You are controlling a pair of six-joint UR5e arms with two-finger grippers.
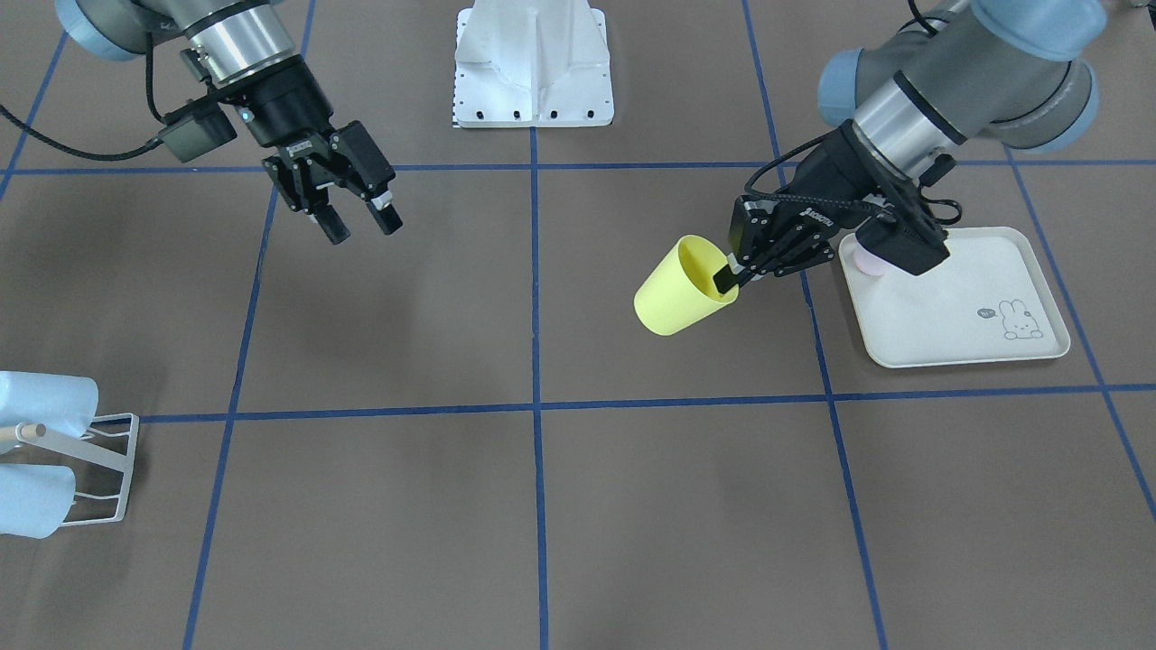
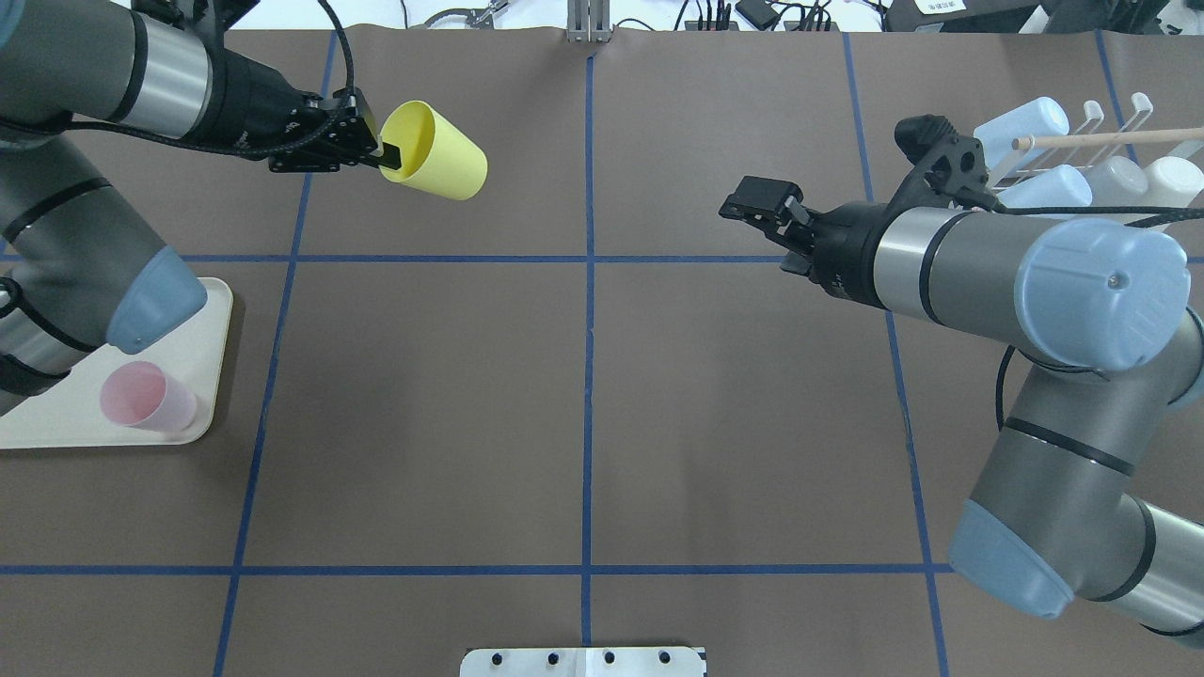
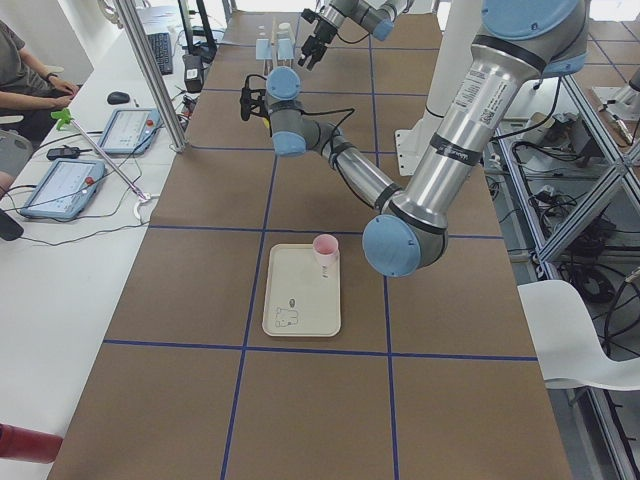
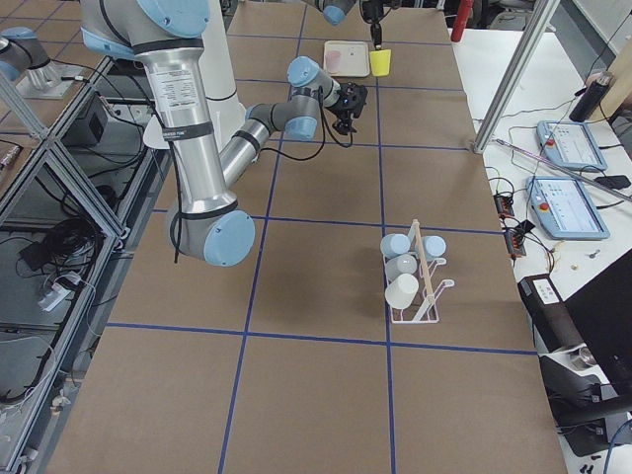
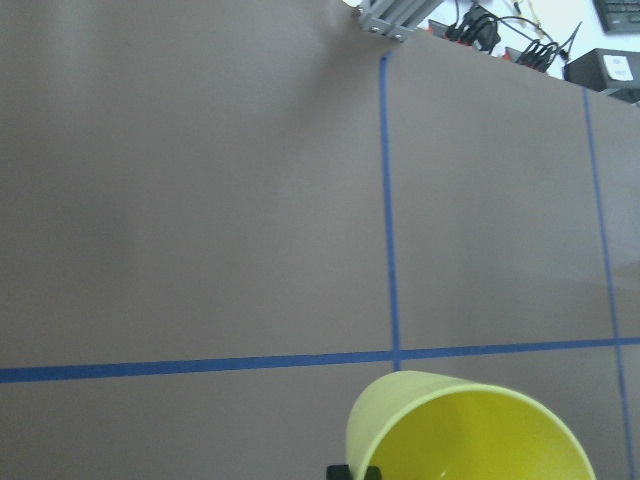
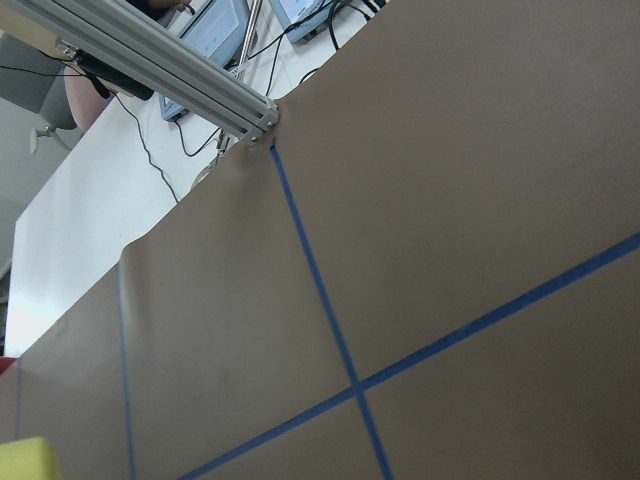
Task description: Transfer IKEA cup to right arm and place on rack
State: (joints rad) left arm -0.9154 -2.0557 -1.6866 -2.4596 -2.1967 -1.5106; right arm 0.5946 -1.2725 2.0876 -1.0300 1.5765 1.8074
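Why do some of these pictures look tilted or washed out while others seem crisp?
Front-facing view: flat, even light, hardly any shadow beneath the yellow cup. Left wrist view: the cup is cut off at the bottom edge and slightly soft. Right wrist view: the camera is tilted, so the blue tape lines slant, and the white bench is washed out.

A robotics lab: tape-gridded table (image 2: 423, 404), aluminium frame posts (image 3: 150, 70), teach pendants (image 4: 565, 145) on a cabled side bench (image 4: 494, 69).
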